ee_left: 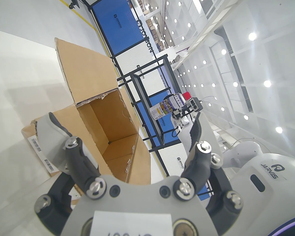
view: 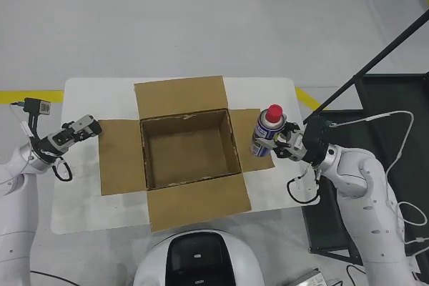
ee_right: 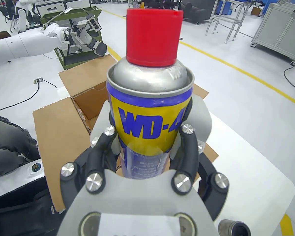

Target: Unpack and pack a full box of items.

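Right gripper (view: 280, 141) clenched on can (ee_right: 150, 114), held upright with cap topmost, over the right flap of box (view: 189, 150). The opening lies just leftward and looks empty. Left gripper (view: 91, 129) released beyond the opposite flap, judged farther.

1. The left arm comes in from the left edge of the top view. The left gripper (view: 92, 129) has its 2 fingers spread wide, holding nothing.
2. The right gripper (view: 281, 143) is right of the middle, squeezed tight on a spray can (view: 268, 129).
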